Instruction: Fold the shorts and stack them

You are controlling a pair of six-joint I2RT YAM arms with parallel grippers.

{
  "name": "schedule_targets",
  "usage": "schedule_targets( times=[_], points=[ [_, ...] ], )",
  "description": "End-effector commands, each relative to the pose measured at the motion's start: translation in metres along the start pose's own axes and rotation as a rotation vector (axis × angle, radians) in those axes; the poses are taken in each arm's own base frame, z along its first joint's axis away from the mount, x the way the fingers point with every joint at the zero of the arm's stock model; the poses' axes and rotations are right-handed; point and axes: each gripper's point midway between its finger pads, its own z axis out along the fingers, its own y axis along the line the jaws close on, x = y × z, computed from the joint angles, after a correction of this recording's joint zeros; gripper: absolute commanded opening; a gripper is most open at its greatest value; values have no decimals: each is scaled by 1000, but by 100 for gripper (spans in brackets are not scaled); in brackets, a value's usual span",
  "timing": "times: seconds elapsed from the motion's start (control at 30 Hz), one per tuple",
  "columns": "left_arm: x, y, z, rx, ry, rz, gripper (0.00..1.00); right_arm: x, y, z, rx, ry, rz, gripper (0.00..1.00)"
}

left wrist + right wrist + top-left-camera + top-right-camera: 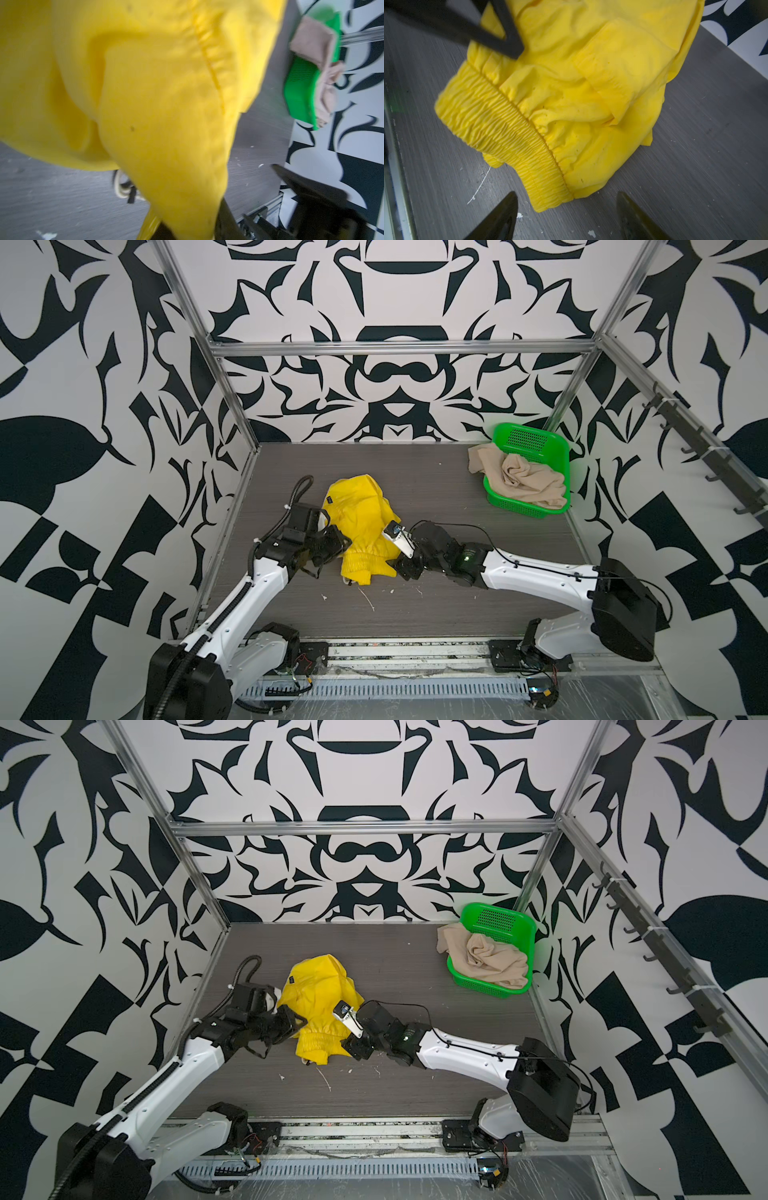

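No text is readable. The small dark label [329, 500] on the yellow shorts [361, 510] is too small.

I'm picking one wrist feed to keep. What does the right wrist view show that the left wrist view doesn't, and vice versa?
Right wrist only: the right gripper open, short of the waistband of the yellow shorts; a loose white thread. Left wrist only: the green basket with beige shorts spilling over its rim; yellow cloth pinched in the left gripper. Both: the yellow shorts on the grey table.
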Motion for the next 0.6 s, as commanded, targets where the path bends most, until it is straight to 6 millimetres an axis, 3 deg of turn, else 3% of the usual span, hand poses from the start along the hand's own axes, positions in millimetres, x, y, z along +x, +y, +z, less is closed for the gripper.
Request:
schedule_targets(
  times=[0.0,0.1,0.23,0.3,0.4,0.57],
  points=[
    [-20,-55,-42,118,-68,104,23,-42,-10,-28,65,-159,-10,78],
    [-42,-88,-67,133,-117,202,23,-55,-15,-41,89,-223,12,78],
    [-67,-117,-69,111,-116,349,19,-61,-13,-43,71,-239,52,79],
    [-80,-127,-61,106,-111,406,19,-62,-11,-43,56,-242,91,79],
    [-99,-134,-29,96,-87,434,22,-58,-16,-44,75,-235,164,79],
    [-103,-124,8,67,-24,426,41,-35,-9,-32,88,-120,205,78]
  ],
)
